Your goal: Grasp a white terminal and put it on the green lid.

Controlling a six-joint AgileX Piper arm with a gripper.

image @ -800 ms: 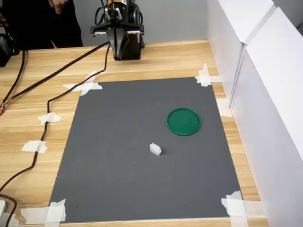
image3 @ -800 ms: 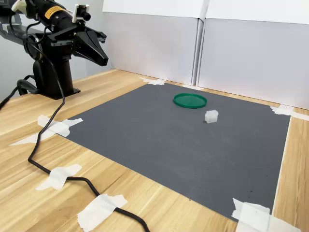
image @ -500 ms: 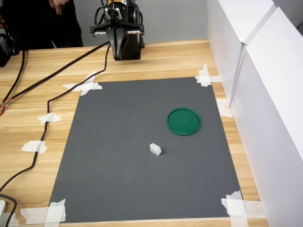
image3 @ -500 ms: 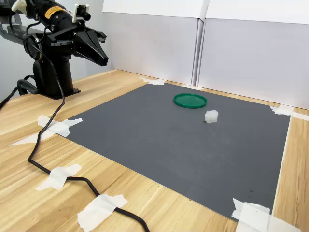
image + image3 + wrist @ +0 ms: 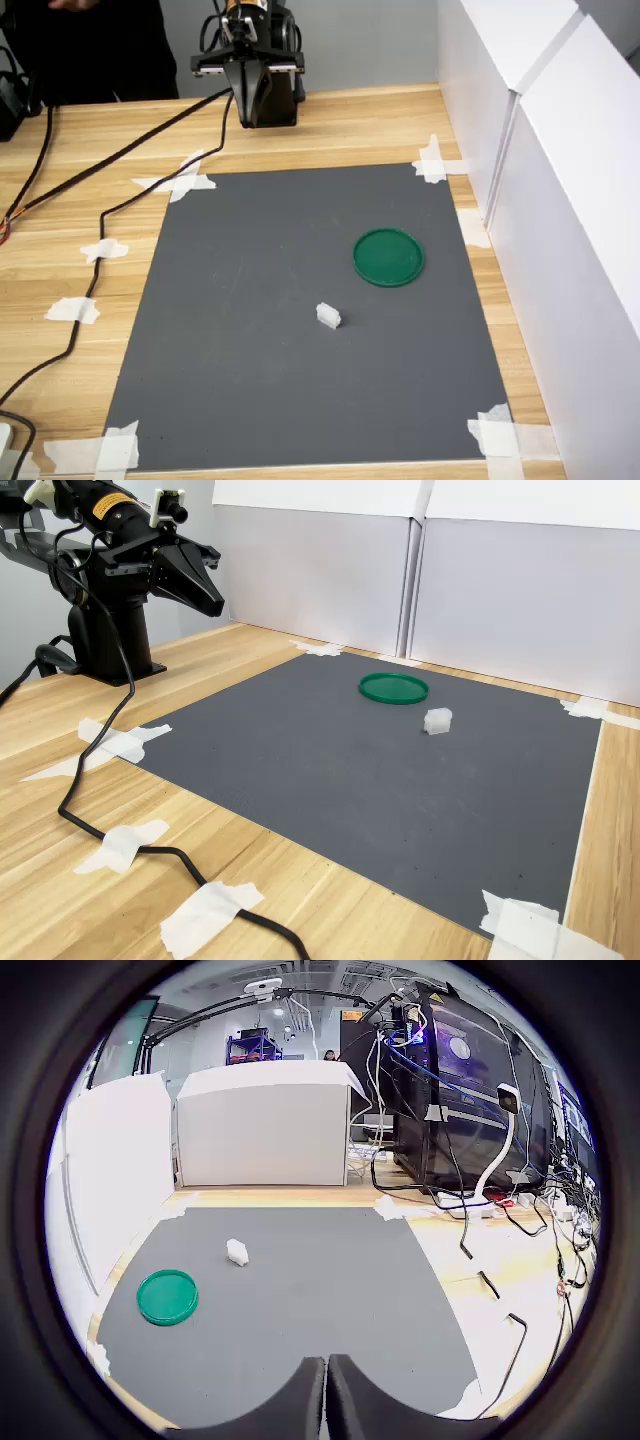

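Observation:
A small white terminal (image 5: 328,316) (image 5: 437,720) (image 5: 237,1252) lies on the dark grey mat (image 5: 250,350), a short way from the green lid (image 5: 388,257) (image 5: 394,688) (image 5: 167,1296). The lid lies flat on the mat with nothing on it. My gripper (image 5: 262,120) (image 5: 215,606) (image 5: 326,1385) hangs above the bare wood at the far end of the table, well back from both objects. Its black fingers (image 5: 305,1400) are pressed together, with nothing between them.
White panel walls (image 5: 560,200) run along the first exterior view's right. Black cables (image 5: 100,210) and tape patches (image 5: 180,182) lie on the wood at that view's left. A person in dark clothing (image 5: 100,50) stands behind the table. The arm's base (image 5: 105,640) stands at the second exterior view's left.
The person's hand behind the table has shifted at the top left of the first exterior view. The arm, terminal and lid have not moved.

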